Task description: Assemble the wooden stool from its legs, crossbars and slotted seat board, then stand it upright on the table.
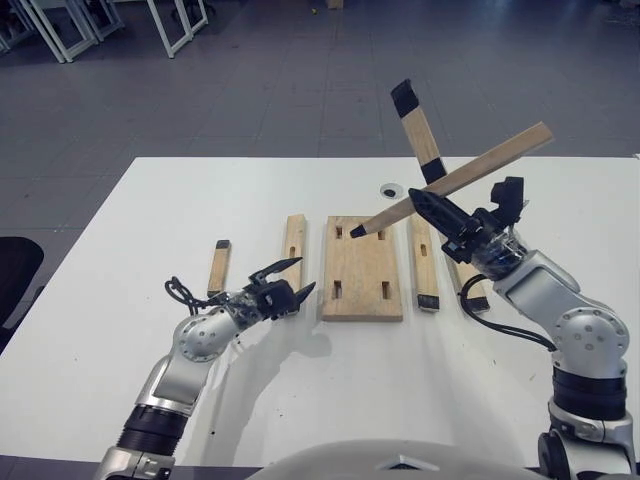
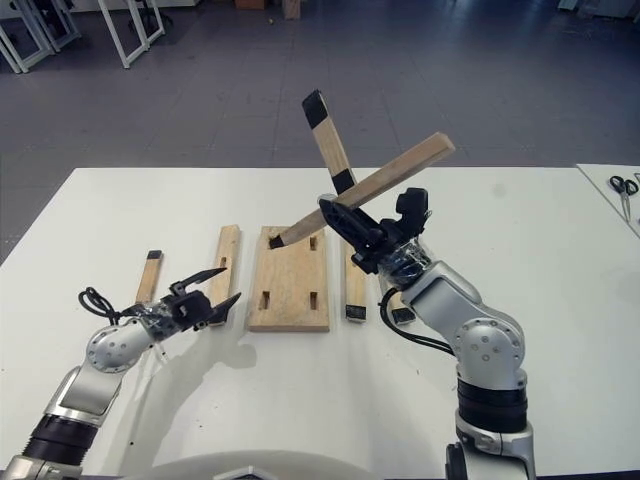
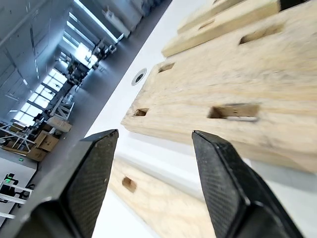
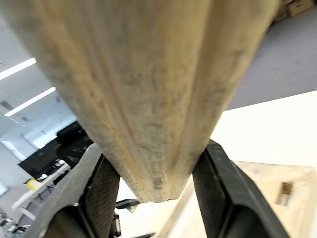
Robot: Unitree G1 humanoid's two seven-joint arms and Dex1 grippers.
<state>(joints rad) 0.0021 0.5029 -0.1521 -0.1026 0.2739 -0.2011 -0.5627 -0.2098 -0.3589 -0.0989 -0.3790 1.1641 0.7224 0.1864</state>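
Wooden leg (image 1: pixel 500 152) clamped between right gripper (image 1: pixel 425 200) fingers, tilted, dark tip in the air above seat board (image 1: pixel 362 295). Left gripper (image 1: pixel 305 275) fingers apart, just beside board.

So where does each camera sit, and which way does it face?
Left eye view: on the head, looking forward and down at the table; left gripper and right gripper show.
Right eye view: beside it, same aim, same grippers.
Left wrist view: on the left wrist, looking past its open fingers at the seat board.
Right wrist view: on the right wrist, looking along the leg its fingers clamp.
Shared: all see the seat board.
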